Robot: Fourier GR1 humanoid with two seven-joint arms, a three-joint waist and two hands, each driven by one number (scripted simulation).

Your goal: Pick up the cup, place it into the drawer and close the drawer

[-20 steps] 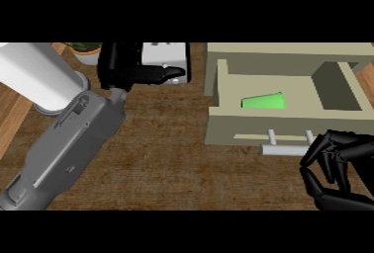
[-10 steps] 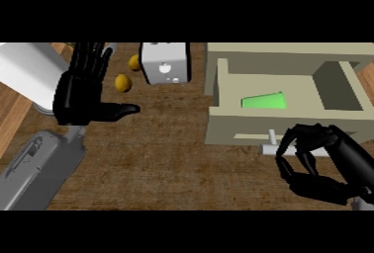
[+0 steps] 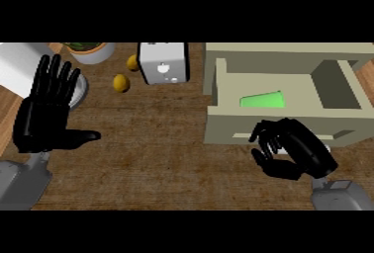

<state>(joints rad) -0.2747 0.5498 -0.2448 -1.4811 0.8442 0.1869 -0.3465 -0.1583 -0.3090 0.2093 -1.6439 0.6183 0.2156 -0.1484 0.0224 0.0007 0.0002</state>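
The beige drawer (image 3: 226, 126) stands pulled open at the upper right. A green cup (image 3: 264, 100) lies inside it, near the middle of its floor. My right hand (image 3: 296, 154) is right in front of the drawer's front panel, fingers curled, with its fingertips at the panel. It hides the handle, and nothing shows in its grasp. My left hand (image 3: 45, 121) is held up open at the far left, fingers straight and thumb out, far from the drawer.
A white toaster (image 3: 163, 63) stands at the back centre with two yellow fruits (image 3: 122, 82) to its left. A plant pot (image 3: 91, 50) and a white paper-towel roll (image 3: 79, 89) sit at the back left, partly behind my left hand.
My left arm has drawn back from the toaster, and its hand now stands open at the left. My right hand has come up and leftwards to the drawer's front panel.
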